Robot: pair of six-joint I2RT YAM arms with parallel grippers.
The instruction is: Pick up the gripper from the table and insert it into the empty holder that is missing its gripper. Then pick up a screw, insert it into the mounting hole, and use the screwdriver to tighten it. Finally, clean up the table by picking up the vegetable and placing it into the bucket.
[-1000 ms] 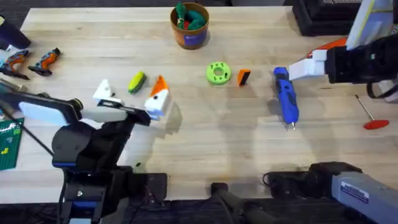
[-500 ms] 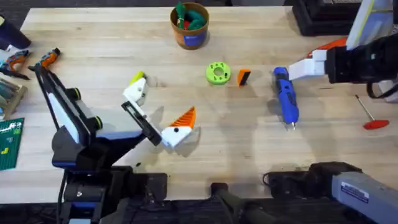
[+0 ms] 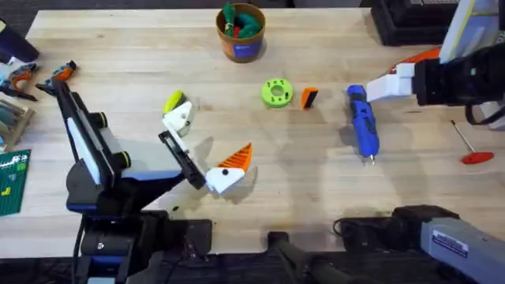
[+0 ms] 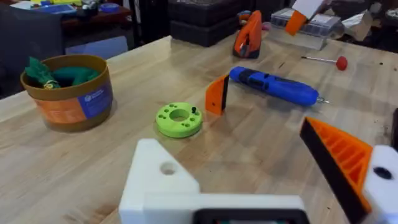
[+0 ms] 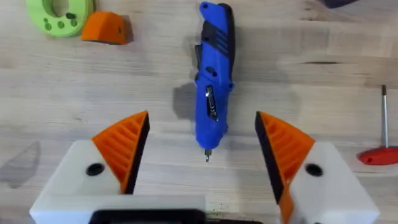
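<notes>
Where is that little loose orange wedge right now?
In the overhead view the wedge lies mid-table, just right of the lime-green disc and left of the blue screwdriver.

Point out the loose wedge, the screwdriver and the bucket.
wedge (image 3: pixel 309 97), overhead view, middle of the small orange wedge.
screwdriver (image 5: pixel 213 68), right wrist view, middle of the blue body.
bucket (image 4: pixel 73 106), left wrist view, orange-brown side wall beside the label.

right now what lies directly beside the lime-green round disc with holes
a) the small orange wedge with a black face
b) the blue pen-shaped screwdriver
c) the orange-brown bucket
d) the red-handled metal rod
a: the small orange wedge with a black face sits right beside the lime-green round disc with holes, between it and the blue pen-shaped screwdriver.
</notes>
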